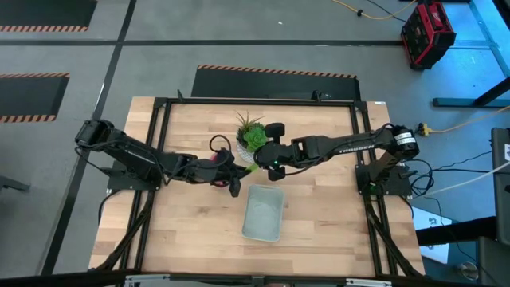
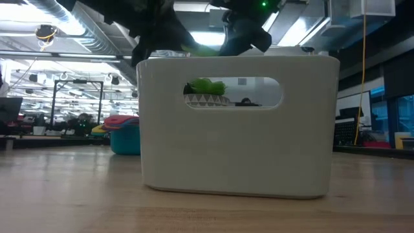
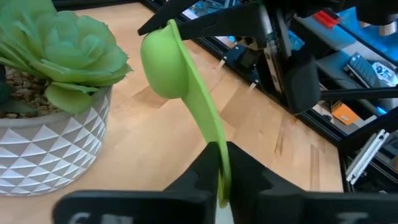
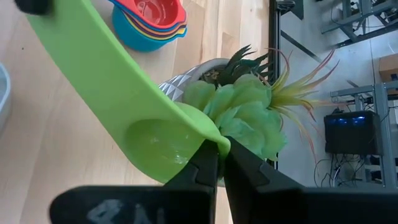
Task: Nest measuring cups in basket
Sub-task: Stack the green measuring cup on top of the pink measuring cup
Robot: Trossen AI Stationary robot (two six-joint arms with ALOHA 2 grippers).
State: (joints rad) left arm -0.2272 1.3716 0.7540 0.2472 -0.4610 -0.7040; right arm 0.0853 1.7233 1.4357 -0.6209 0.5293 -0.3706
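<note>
Above the middle of the wooden worktop point(image 1: 199, 231), just beside the white pot point(image 3: 43, 155) with its green plant point(image 1: 253, 135), both arms meet on one green measuring cup point(image 3: 168, 65). The left end effector point(image 3: 222, 180) is closed narrow on the end of the cup's flat handle, while the right end effector point(image 4: 221, 163) is pinched shut on the rim of the cup's bowl, so the scoop hangs in the air between them, clear of the wood. The right wrist view shows the handle running away from the bowl toward the other arm. Farther off on the worktop, a nested stack of measuring cups point(image 4: 151, 23) sits upright, a red one on top, then yellow and purple rims, with a blue one outermost; the low view shows the same stack beside the basket's left end. The pale basket point(image 1: 264, 213) lies nearer the front edge of the worktop, apart from the pot and below the joined end effectors in the high view. White lettering runs along the right forearm point(image 1: 351, 147) but is too small to read.
</note>
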